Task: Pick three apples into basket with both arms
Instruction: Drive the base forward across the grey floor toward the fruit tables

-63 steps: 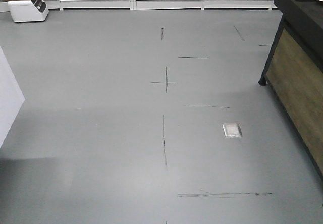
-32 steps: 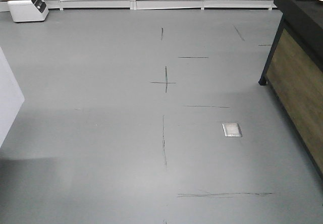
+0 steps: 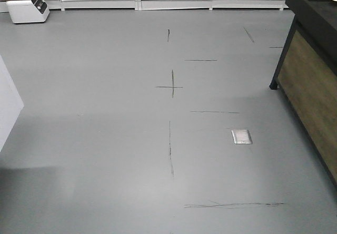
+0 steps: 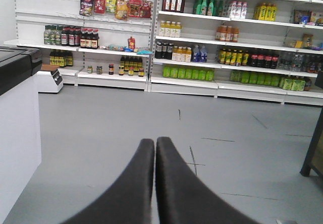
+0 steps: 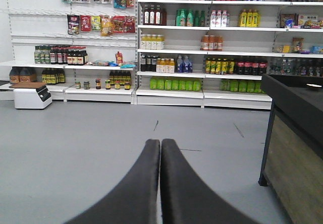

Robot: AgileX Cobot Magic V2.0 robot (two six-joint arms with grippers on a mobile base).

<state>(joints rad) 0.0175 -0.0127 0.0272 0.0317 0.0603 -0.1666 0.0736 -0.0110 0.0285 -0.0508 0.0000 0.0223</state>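
Note:
No apples and no basket show in any view. My left gripper (image 4: 155,141) is shut, its two black fingers pressed together with nothing between them, pointing over bare grey floor toward the shop shelves. The right gripper (image 5: 160,142) is shut the same way and holds nothing. Neither arm appears in the front-facing view, which shows mostly floor.
Grey floor (image 3: 105,139) with dark scuff lines and a metal floor plate (image 3: 241,136). A black and wood counter (image 3: 310,76) stands at the right. A white cabinet (image 4: 17,133) is at the left. Stocked shelves (image 5: 202,47) and a white box (image 3: 29,8) line the far wall.
The front-facing view has shifted slightly: the far shelves and white box have slid a little left, and the white cabinet edge at the left has drawn back.

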